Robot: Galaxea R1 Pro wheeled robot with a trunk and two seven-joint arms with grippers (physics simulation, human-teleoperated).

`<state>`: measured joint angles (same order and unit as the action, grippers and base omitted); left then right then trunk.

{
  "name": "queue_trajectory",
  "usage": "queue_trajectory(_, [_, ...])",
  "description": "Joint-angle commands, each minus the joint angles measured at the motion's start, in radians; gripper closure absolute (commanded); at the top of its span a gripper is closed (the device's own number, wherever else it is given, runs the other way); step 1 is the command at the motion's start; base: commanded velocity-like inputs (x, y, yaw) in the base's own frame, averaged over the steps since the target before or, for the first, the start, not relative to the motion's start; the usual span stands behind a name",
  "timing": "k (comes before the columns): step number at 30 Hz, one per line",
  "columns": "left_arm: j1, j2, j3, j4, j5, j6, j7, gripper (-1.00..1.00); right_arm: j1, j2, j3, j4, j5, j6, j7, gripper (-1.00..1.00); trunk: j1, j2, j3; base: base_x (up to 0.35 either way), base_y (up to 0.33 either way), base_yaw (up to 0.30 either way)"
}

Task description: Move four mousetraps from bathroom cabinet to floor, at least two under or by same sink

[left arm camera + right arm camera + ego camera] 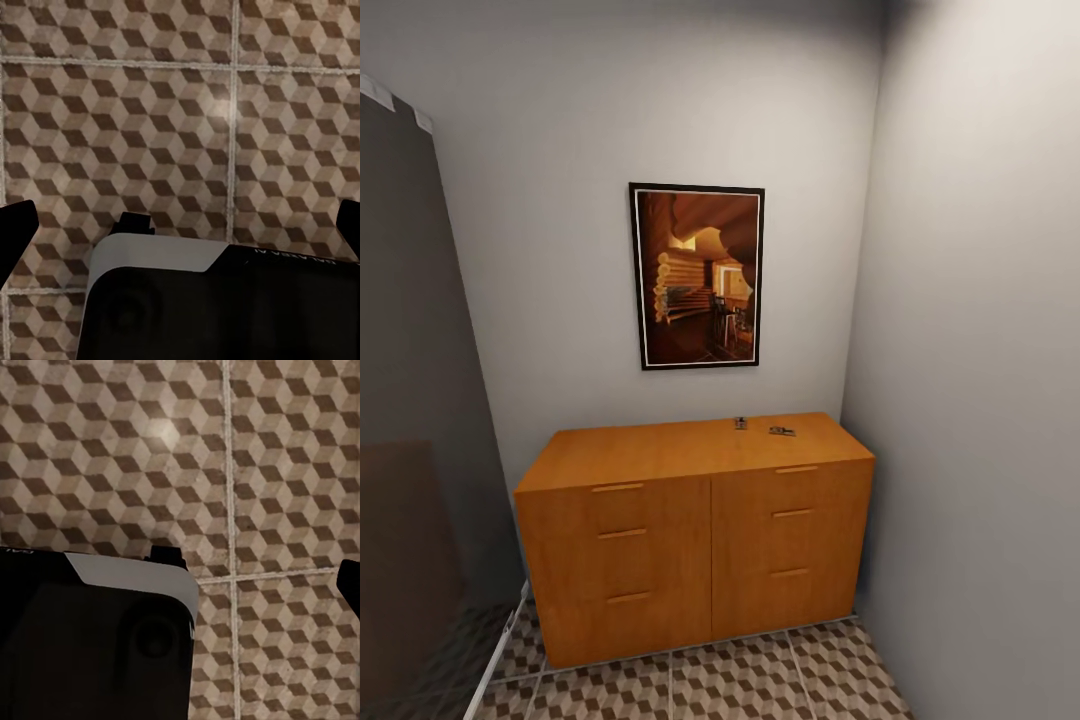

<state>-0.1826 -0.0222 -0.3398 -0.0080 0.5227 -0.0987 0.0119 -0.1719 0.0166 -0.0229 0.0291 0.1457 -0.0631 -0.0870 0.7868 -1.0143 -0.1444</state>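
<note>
The orange-brown cabinet (690, 540) stands against the far wall, doors and drawers shut. Two small mousetraps lie on its flat top towards the back right, one (741, 423) beside the other (782, 431). The cube-patterned bathroom floor (740, 680) runs in front of it. The sink is out of view. My left gripper (180, 236) hangs over the floor tiles (150, 112), open, its dark fingertips (16, 236) wide apart with nothing between them. My right gripper (180, 589) also faces the tiles (112, 450), open; one fingertip (351, 585) shows, the other is hidden against my base.
A framed picture (698, 275) hangs above the cabinet. A grey wall (980, 400) closes the right side, touching the cabinet's end. A dark panel (410, 420) stands at the left. My white-and-black base (187, 300) sits under both wrists.
</note>
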Motion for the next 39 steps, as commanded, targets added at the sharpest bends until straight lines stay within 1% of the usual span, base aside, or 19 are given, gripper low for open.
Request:
queue_trajectory(1, [-0.001, 0.0, -0.009, 0.0, 0.008, -0.003, 0.002, -1.0, -0.001, 0.001, -0.003, 0.003, 0.012, -0.005, -0.005, -1.0, 0.0, -0.001, -0.001, 0.0, 0.0, 0.0])
queue_trajectory(6, [-0.001, 0.008, -0.011, -0.005, 0.004, -0.003, 0.005, -1.0, -0.001, -0.002, -0.004, 0.001, 0.013, 0.001, -0.006, -1.0, 0.0, -0.001, -0.001, 0.0, 0.0, 0.0])
queue_trajectory(9, [-0.003, 0.029, -0.012, -0.018, 0.002, 0.001, 0.009, -1.0, -0.002, -0.007, -0.006, -0.027, 0.009, 0.007, -0.004, -1.0, 0.0, -0.001, -0.001, 0.0, 0.0, 0.0])
queue_trajectory(10, [-0.005, 0.042, -0.013, -0.037, 0.002, 0.003, 0.009, -1.0, -0.002, -0.008, -0.007, -0.063, 0.008, 0.009, -0.002, -1.0, 0.0, -0.001, -0.001, 0.0, 0.0, 0.0])
queue_trajectory(14, [-0.006, 0.071, -0.013, -0.111, 0.001, 0.005, 0.008, -1.0, -0.002, -0.01, -0.007, -0.167, 0.007, 0.024, 0.002, -1.0, 0.0, -0.001, -0.001, 0.0, 0.0, 0.0])
queue_trajectory(15, [-0.007, 0.107, -0.013, -0.211, 0.002, 0.011, 0.013, -1.0, -0.001, -0.015, -0.01, -0.279, 0.005, 0.076, 0.003, -1.0, 0.0, -0.001, -0.001, 0.0, 0.0, 0.0])
queue_trajectory(18, [-0.007, 0.128, -0.012, -0.28, 0.002, 0.024, 0.016, -1.0, -0.001, -0.017, -0.011, -0.365, 0.004, 0.134, 0.004, -1.0, 0.0, -0.001, -0.001, 0.0, 0.0, 0.0])
queue_trajectory(19, [-0.007, 0.139, -0.012, -0.32, 0.003, 0.035, 0.018, -1.0, -0.001, -0.017, -0.011, -0.425, 0.003, 0.172, 0.005, -1.0, 0.0, -0.001, -0.001, 0.0, 0.0, 0.0])
queue_trajectory(21, [-0.007, 0.149, -0.011, -0.358, 0.003, 0.05, 0.022, -1.0, -0.001, -0.017, -0.012, -0.483, 0.003, 0.207, 0.006, -1.0, 0.0, -0.001, -0.001, 0.0, 0.0, 0.0])
queue_trajectory(22, [-0.007, 0.149, -0.011, -0.358, 0.003, 0.05, 0.022, -1.0, -0.001, -0.017, -0.012, -0.483, 0.003, 0.207, 0.006, -1.0, 0.0, -0.001, -0.001, 0.0, 0.0, 0.0])
queue_trajectory(23, [-0.008, 0.158, -0.011, -0.397, 0.003, 0.068, 0.031, -1.0, -0.001, -0.017, -0.012, -0.537, 0.003, 0.236, 0.007, -1.0, 0.0, -0.001, -0.001, 0.0, 0.0, 0.0])
queue_trajectory(25, [-0.008, 0.165, -0.011, -0.439, 0.003, 0.089, 0.046, -1.0, -0.001, -0.017, -0.012, -0.585, 0.003, 0.26, 0.008, -1.0, 0.0, -0.001, -0.001, 0.0, 0.0, 0.0])
queue_trajectory(26, [-0.008, 0.173, -0.011, -0.511, 0.003, 0.126, 0.083, -1.0, -0.001, -0.018, -0.013, -0.642, 0.003, 0.287, 0.009, -1.0, 0.0, -0.001, -0.001, 0.0, 0.0, 0.0])
queue_trajectory(32, [-0.008, 0.193, -0.011, -0.688, -0.001, 0.223, 0.168, -1.0, -0.001, -0.019, -0.015, -0.733, 0.003, 0.333, 0.01, -1.0, 0.0, -0.001, -0.001, 0.0, 0.0, 0.0])
queue_trajectory(35, [-0.008, 0.204, -0.011, -0.789, -0.006, 0.277, 0.192, -1.0, -0.001, -0.019, -0.015, -0.787, 0.003, 0.367, 0.01, -1.0, 0.0, -0.001, -0.001, 0.0, 0.0, 0.0])
queue_trajectory(39, [-0.008, 0.219, -0.009, -0.923, -0.008, 0.354, 0.208, -1.0, -0.002, -0.019, -0.015, -0.875, 0.003, 0.433, 0.01, -1.0, 0.0, -0.001, -0.001, 0.0, 0.0, 0.0])
